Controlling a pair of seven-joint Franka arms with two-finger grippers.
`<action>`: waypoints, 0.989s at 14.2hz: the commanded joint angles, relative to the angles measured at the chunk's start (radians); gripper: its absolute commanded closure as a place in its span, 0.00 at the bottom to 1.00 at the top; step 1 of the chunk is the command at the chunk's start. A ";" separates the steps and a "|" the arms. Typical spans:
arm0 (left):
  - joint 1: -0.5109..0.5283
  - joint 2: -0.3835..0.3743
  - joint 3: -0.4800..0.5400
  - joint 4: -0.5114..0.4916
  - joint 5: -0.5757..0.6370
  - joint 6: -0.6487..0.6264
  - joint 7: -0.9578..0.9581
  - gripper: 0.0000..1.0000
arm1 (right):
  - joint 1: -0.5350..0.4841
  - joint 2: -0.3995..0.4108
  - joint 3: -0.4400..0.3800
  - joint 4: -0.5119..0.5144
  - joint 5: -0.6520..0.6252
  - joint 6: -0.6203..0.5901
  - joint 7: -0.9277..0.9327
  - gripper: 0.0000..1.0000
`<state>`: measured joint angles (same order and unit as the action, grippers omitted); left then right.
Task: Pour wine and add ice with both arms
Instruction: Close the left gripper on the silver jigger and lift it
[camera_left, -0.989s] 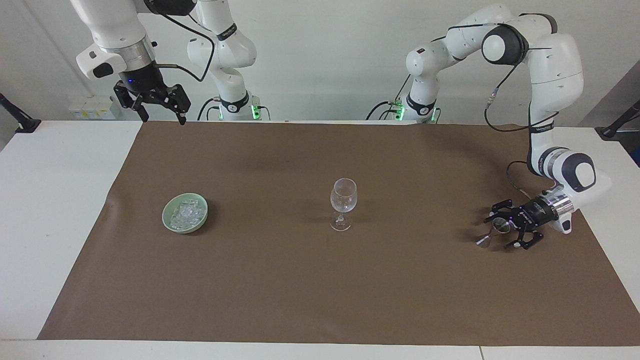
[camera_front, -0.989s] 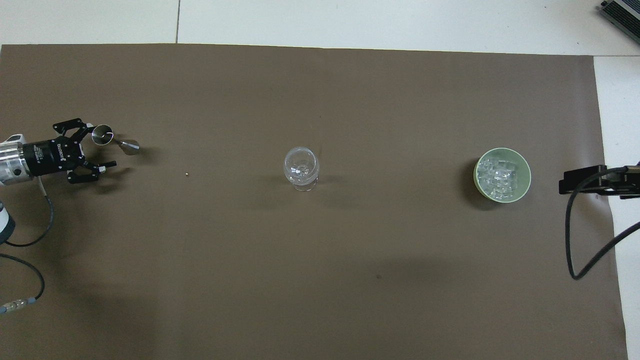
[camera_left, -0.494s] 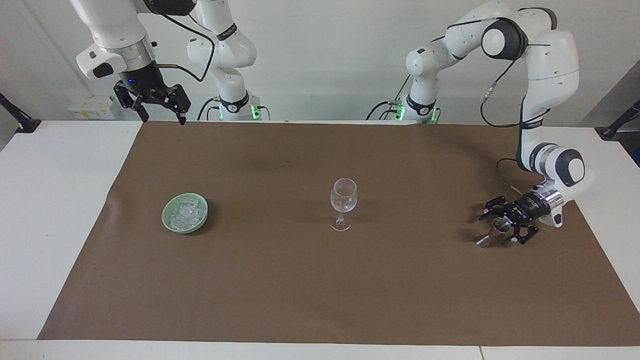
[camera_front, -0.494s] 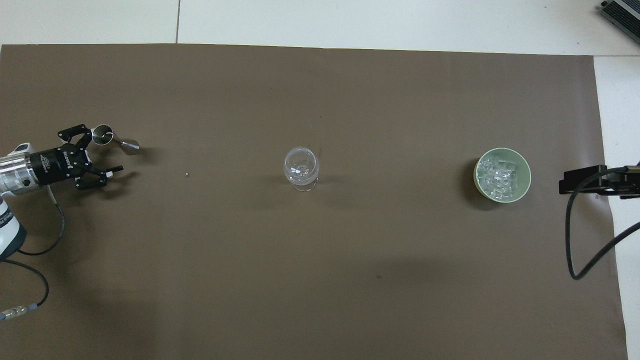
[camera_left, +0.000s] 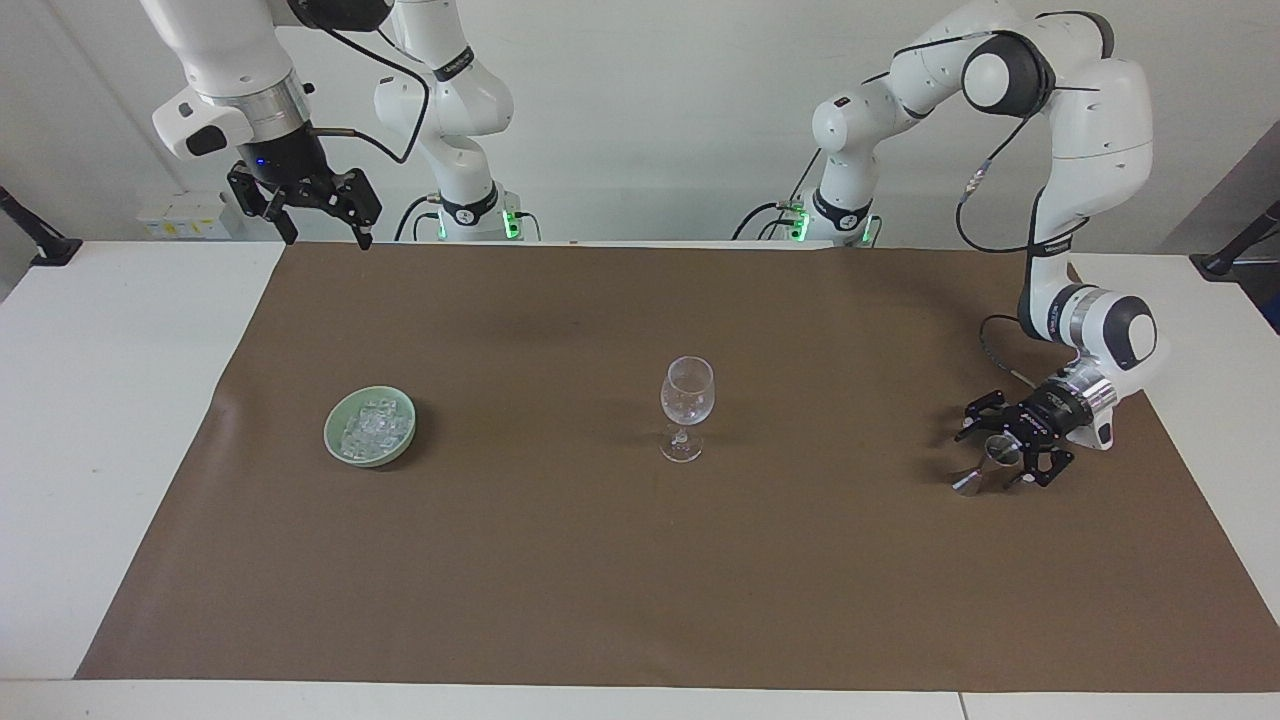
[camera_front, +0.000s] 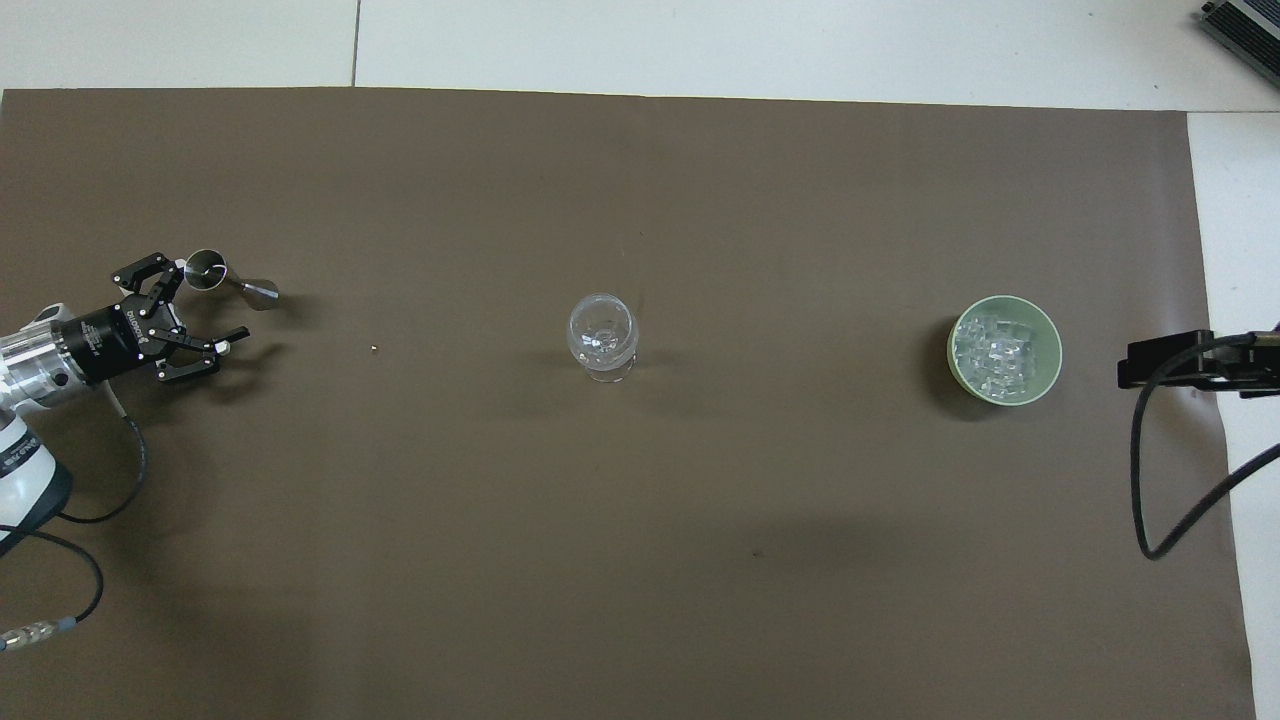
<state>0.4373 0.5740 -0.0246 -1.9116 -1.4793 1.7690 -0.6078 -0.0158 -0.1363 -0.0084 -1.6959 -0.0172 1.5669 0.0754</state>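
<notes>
A clear stemmed wine glass (camera_left: 687, 408) (camera_front: 603, 336) stands upright mid-table on the brown mat. The ice (camera_left: 373, 424) (camera_front: 998, 352) fills a pale green bowl (camera_left: 335, 443) (camera_front: 1052, 352) toward the right arm's end. A small metal jigger (camera_left: 985, 466) (camera_front: 208, 269) stands toward the left arm's end. My left gripper (camera_left: 988, 460) (camera_front: 212, 300) lies low and sideways at it, open, the jigger's upper cup between its fingers and close to one of them. High over the mat's edge by its own base, my right gripper (camera_left: 330, 238) hangs open and waits. Wine is out of view.
The brown mat (camera_left: 640, 580) covers most of the white table (camera_left: 120, 400). A tiny pale speck (camera_front: 372, 349) lies on the mat between the jigger and the glass. The right arm's cable (camera_front: 1150, 480) loops over the mat's edge near the bowl.
The left arm's wrist has swung in and its gripper has edged slightly toward the jigger, still open. The jigger, glass, bowl and right arm have not moved.
</notes>
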 joint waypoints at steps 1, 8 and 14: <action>-0.005 -0.042 0.000 -0.058 -0.058 0.013 0.016 0.00 | 0.000 -0.022 0.001 -0.016 0.002 -0.010 0.015 0.00; -0.006 -0.063 0.000 -0.127 -0.139 0.015 0.077 0.00 | 0.000 -0.022 0.001 -0.016 0.002 -0.010 0.015 0.00; -0.014 -0.065 0.000 -0.133 -0.170 0.020 0.077 0.00 | 0.000 -0.022 0.001 -0.016 0.002 -0.010 0.015 0.00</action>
<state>0.4354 0.5483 -0.0289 -1.9976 -1.6186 1.7695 -0.5466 -0.0158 -0.1363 -0.0084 -1.6959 -0.0172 1.5669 0.0754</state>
